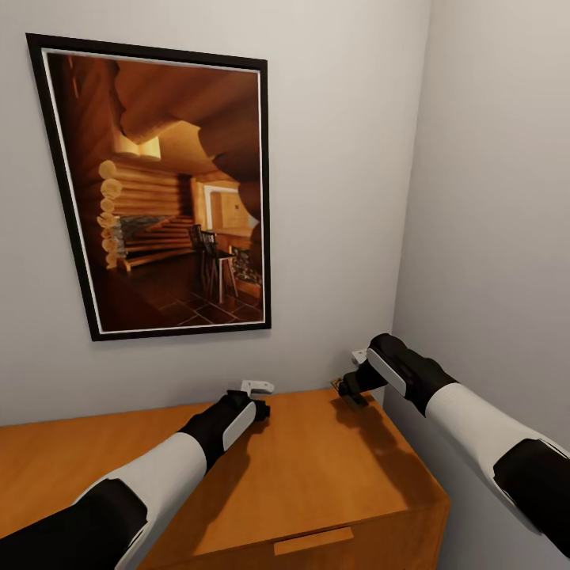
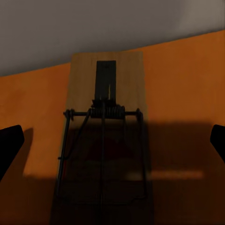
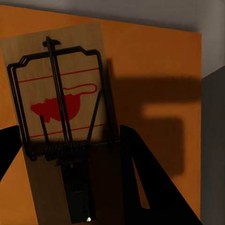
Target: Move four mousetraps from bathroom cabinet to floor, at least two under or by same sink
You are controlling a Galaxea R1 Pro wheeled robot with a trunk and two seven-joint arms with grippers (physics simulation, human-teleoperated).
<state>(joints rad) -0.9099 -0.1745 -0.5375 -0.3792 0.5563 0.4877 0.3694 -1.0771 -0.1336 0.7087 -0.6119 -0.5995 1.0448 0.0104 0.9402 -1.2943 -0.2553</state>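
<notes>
Two grippers are working over the cabinet (image 1: 317,467) top. The right gripper (image 1: 351,389) is pinching a mousetrap (image 3: 61,117) between its fingers (image 3: 150,187), lifting it just off the wood near the corner. The left gripper (image 2: 112,140) is hovering spread wide over another mousetrap (image 2: 105,140) lying flat by the wall (image 1: 340,158), under a framed cabin picture (image 1: 162,190).

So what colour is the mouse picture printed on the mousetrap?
Red, on the pale wooden mousetrap; clearest in the right wrist view.
</notes>
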